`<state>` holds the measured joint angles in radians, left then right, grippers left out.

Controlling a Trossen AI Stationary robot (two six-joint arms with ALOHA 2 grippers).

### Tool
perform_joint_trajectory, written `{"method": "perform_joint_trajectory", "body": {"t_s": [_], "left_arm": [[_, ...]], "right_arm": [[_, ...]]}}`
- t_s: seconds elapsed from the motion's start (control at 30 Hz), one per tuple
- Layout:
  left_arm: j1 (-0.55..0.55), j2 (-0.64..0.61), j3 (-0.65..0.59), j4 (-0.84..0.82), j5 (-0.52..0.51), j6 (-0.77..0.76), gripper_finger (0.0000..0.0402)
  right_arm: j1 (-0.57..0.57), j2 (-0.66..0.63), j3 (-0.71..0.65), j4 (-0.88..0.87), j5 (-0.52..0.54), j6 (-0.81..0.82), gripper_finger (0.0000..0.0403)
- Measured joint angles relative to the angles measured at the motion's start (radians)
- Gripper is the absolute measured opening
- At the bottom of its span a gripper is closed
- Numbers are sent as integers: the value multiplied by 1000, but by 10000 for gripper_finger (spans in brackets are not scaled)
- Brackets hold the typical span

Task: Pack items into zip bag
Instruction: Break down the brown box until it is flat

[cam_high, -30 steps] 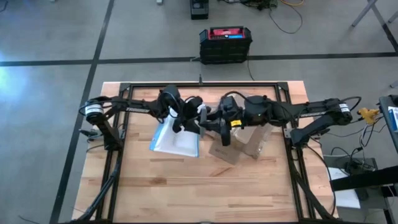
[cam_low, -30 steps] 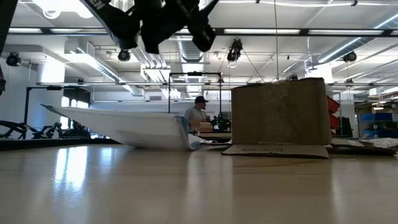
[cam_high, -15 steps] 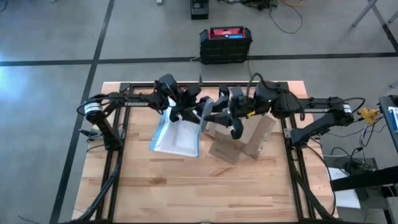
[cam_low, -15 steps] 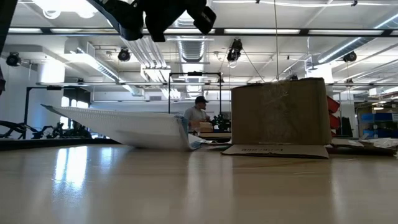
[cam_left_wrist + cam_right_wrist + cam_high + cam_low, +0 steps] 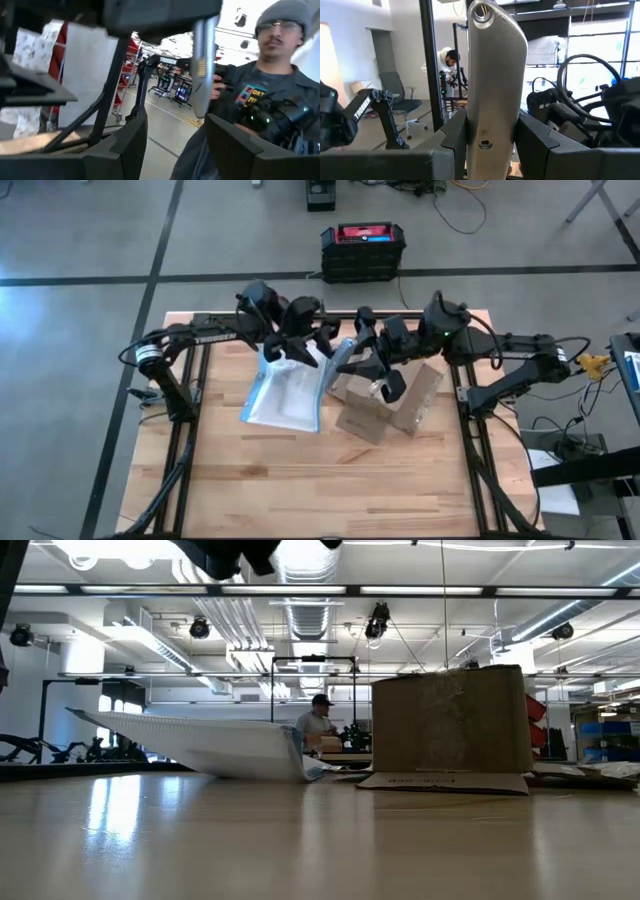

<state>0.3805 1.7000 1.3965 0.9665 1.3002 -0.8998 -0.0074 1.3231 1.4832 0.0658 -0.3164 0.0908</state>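
Note:
The zip bag (image 5: pixel 283 396) lies on the table left of centre; in the low view the zip bag (image 5: pixel 200 745) rests on its right end with its left edge raised. The items are out of view. My left gripper (image 5: pixel 305 345) hangs open above the bag's far end, with nothing between its fingers (image 5: pixel 131 145). My right gripper (image 5: pixel 492 125) is shut on a slim grey tool (image 5: pixel 495 60) and stands close to the right of the left one, high above the table. The tool's free end (image 5: pixel 202 100) hovers just beyond the left gripper's open fingers. My right gripper pinches the grey tool's lower end (image 5: pixel 492 117) between its two fingers, on the tool's narrow edges. The tool stands crosswise to the line of the fingers, lifted clear of the table and everything on it.
A brown cardboard box (image 5: pixel 388 406) stands right of the bag, its flap flat on the table (image 5: pixel 445 781). Bare wood (image 5: pixel 330 480) fills the near half. A black metal frame (image 5: pixel 190 430) borders the table. A person (image 5: pixel 270 85) is far beyond the table.
Both grippers have risen, almost leaving the top of the low view. My left gripper has also gone toward the far edge. My right gripper has rolled about its own line while keeping the tool. The bag and the box have stayed put.

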Motion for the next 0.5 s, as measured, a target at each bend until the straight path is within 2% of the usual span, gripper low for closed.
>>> {"method": "perform_joint_trajectory", "body": {"t_s": [0.27, 0.5], "left_arm": [[-24, 0, 37, -20, -25, -5, 183], [-68, 0, 38, -51, 5, -1, 186]], "right_arm": [[-8, 5, 1, 1, -1, -56, 109], [-20, 20, 1, -6, 1, -92, 109]]}}
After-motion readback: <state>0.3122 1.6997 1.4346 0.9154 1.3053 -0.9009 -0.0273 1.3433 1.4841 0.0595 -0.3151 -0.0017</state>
